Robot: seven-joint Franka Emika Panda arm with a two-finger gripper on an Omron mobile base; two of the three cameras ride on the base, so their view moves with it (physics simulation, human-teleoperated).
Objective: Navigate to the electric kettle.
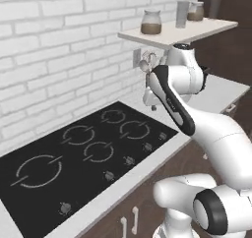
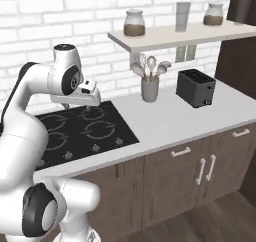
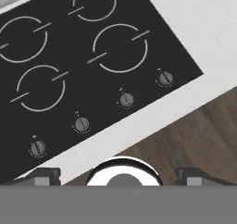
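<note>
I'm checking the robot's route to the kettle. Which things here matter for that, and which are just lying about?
For the job:
jaws, open and empty
No kettle to be seen here.

Lying about:
cooktop
toaster
utensil pot
jars on the shelf

We see bright, even, shadowless light; the cooktop (image 1: 83,153) shows no glare. Rendering looks soft and slightly blurred throughout, jars on the far shelf (image 2: 175,36) indistinct.

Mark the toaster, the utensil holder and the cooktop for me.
toaster (image 2: 196,87), right base view, front face.
utensil holder (image 2: 149,90), right base view, cup wall.
cooktop (image 3: 69,47), hand view, bare glass between burners.
</note>
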